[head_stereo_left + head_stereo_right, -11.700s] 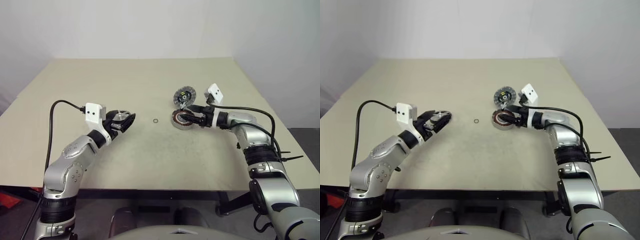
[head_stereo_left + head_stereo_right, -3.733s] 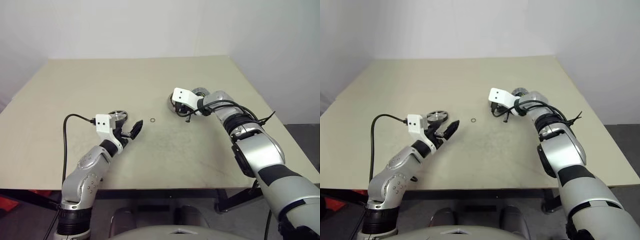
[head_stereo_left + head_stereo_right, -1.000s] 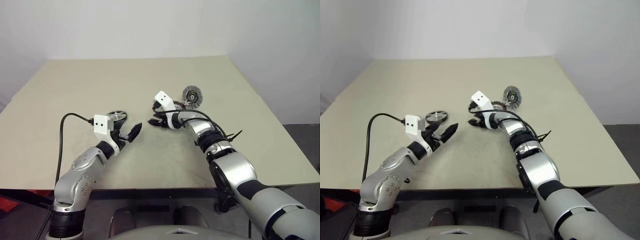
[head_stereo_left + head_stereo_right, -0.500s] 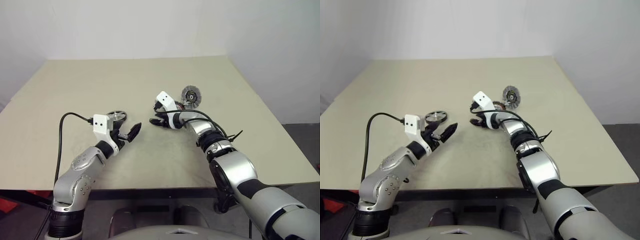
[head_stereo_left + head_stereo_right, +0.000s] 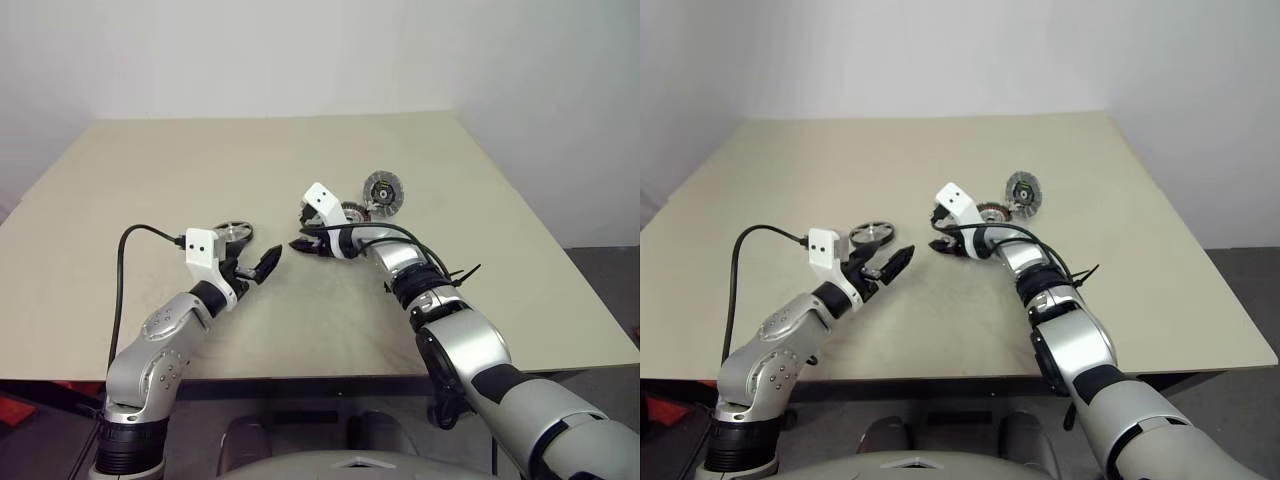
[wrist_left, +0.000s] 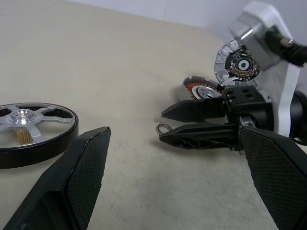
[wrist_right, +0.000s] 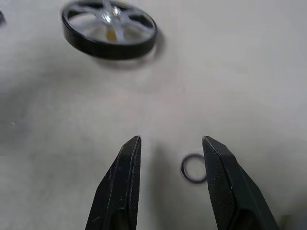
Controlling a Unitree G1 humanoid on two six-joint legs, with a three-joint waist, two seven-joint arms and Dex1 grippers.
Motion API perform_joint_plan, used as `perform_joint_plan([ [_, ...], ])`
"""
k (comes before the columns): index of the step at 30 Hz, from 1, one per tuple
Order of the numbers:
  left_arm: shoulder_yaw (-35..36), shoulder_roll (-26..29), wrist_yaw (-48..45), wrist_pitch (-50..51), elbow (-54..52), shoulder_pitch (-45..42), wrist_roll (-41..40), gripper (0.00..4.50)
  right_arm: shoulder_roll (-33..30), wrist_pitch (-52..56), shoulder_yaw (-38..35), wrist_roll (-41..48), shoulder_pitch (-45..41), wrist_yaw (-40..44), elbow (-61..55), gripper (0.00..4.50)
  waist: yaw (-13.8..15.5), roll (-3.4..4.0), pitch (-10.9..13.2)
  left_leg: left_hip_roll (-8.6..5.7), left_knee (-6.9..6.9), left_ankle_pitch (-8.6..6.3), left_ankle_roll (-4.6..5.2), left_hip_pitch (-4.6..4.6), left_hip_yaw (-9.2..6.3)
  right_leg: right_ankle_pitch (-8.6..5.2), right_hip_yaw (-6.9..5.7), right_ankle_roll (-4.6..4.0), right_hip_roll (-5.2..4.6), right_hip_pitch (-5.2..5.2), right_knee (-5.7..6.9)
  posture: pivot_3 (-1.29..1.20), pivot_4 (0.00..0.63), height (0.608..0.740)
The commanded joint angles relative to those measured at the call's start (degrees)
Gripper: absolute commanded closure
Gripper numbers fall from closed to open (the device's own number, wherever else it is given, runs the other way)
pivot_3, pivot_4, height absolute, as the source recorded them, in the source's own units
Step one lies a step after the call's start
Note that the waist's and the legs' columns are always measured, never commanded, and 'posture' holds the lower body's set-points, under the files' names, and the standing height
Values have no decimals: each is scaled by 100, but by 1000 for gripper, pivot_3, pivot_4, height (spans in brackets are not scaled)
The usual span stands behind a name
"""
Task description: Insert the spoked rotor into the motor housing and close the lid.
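The spoked rotor, dark-rimmed with silvery spokes, lies flat on the table just beyond my left gripper, which is open and empty. The motor housing with copper windings sits right of centre. The lid stands tilted on edge just behind it. My right gripper is open and low over the table between the rotor and the housing. In the right wrist view a tiny thin ring lies on the table between its fingers, close to one of them and not gripped.
The beige table stretches wide behind and to the left of the parts. A black cable loops off my left wrist. My two grippers point toward each other, a short gap apart.
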Motion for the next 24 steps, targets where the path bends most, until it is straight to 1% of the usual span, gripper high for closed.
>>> perform_joint_plan([
  [1,41,-8,8,-75,-132,-90,-18,0,17,-43,-8,-30,-94,-149,-36,2220,5,0,0,0,0,0,0,1,0,0,0,0,0,0,1,0,0,740],
  [6,43,-10,21,-72,-166,-68,-11,0,-26,-138,54,-163,-65,-322,339,2220,2,0,0,-1,0,0,-1,-1,0,0,0,0,0,0,0,0,0,740],
  [12,24,-40,43,-68,-193,-53,-12,0,-48,-241,42,-222,-101,-435,532,2220,-1,0,0,0,-2,0,-1,1,0,0,0,0,0,0,0,0,0,740],
  [18,8,-76,55,-61,-214,-40,-22,0,-47,-247,-6,-195,-167,-456,551,2220,-2,0,0,0,-2,-1,1,2,0,0,0,0,0,0,2,0,0,740],
  [24,3,-94,46,-67,-193,-46,-14,0,46,-161,-71,-50,-236,-366,275,2220,-2,0,0,0,-2,0,0,1,0,0,0,0,0,0,1,0,0,740],
])
